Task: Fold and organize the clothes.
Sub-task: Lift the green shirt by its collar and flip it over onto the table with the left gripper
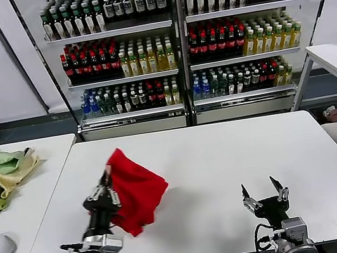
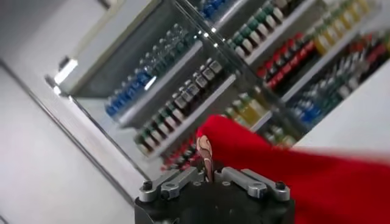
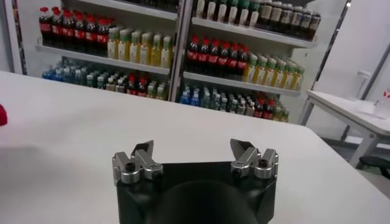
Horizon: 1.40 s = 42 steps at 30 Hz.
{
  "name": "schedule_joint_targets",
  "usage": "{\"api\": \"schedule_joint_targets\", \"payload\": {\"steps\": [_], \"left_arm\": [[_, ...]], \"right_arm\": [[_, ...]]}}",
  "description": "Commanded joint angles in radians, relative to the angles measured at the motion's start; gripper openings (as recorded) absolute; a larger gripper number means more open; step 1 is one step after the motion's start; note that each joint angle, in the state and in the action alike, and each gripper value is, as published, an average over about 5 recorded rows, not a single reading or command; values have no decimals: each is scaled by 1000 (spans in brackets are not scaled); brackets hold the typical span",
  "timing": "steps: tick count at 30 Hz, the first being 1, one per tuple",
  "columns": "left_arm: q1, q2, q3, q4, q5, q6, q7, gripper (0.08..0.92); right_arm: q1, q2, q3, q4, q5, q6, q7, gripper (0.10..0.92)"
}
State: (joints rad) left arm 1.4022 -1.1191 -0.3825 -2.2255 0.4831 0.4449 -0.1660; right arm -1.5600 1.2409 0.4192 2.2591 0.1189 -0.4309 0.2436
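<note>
Bottle-filled shelves (image 1: pixel 177 41) are lining the wall behind a white table (image 1: pixel 224 156) where the left gripper (image 1: pixel 106 189) is pinching the red T-shirt (image 1: pixel 137 192) shut-jawed, lifting it above the table's left half, while the right gripper (image 1: pixel 264 193) is hovering wide open near the front edge.

Left pincer (image 2: pixel 205 172) clamped on red shirt (image 2: pixel 317 182); bottle shelves (image 2: pixel 201 85) behind.

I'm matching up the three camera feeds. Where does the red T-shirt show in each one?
Head view: red T-shirt hangs bunched from the shut left gripper, left of table centre.
Left wrist view: it fills the area beside and beyond the fingers.
Right wrist view: only a red sliver at the frame edge.
Shared landmark: bottle shelves.
</note>
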Motion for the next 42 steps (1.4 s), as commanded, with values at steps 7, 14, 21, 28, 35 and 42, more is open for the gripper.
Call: {"api": "schedule_joint_targets", "payload": {"steps": [7,14,21,28,35,42], "left_arm": [[28,3,-546,125,191,-133,276,123],[150,-199,124,110,146,-118,45,123],[15,-344,302,137,44,15,-134,123],[-130,-438,272,171,-136,83,-206,123],[-234,-440,240,196,-407,121,-259,123],[-237,-377,273,99,-906,139,-267,239]], "right_arm": [[-7,2,11,4,2,2,-1,823],[-16,9,15,-3,-1,3,0,823],[-17,10,8,-6,-2,4,-1,823],[-6,7,0,-10,-2,4,-2,823],[-7,0,10,-2,1,3,-3,823],[11,-3,15,-8,5,-2,-3,823]]}}
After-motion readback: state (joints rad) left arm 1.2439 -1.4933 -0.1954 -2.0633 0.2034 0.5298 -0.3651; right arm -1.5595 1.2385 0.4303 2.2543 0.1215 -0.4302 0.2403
